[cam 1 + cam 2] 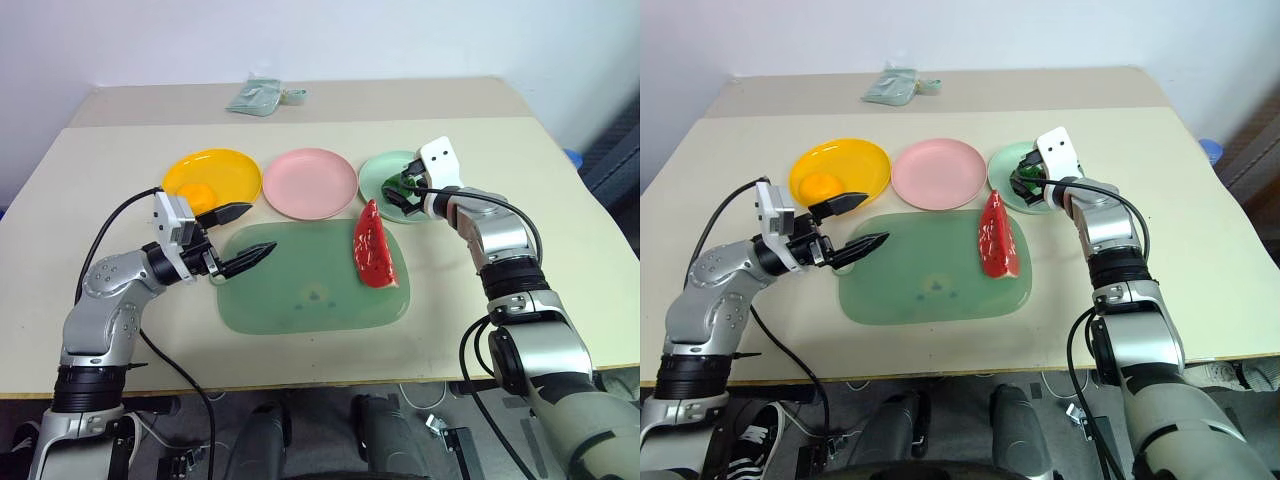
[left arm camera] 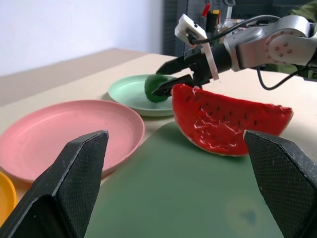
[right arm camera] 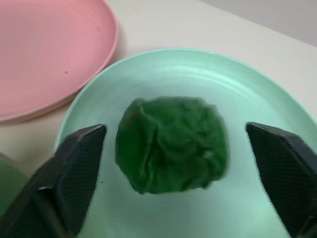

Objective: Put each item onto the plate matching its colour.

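The step in hand is the placing of the green lump point(image 3: 172, 144): it lies on the mint plate point(image 3: 257, 89), and the right gripper point(image 1: 404, 188) hangs over it with its jaws released, one finger on each side and not touching it. The orange fruit point(image 1: 196, 192) is already on the yellow plate point(image 1: 235, 166). Only the red slice point(image 1: 375, 248) is left; it lies on the right end of the green mat point(image 1: 290, 300), just beside the empty pink plate point(image 1: 310, 182). I judge that the next move is to draw the right arm back and then grasp the slice. The left gripper point(image 1: 237, 236), jaws wide and empty, hovers over the left end of the mat. The worktop point(image 1: 100, 170) has free room around the plates, but its front edge is near the mat.
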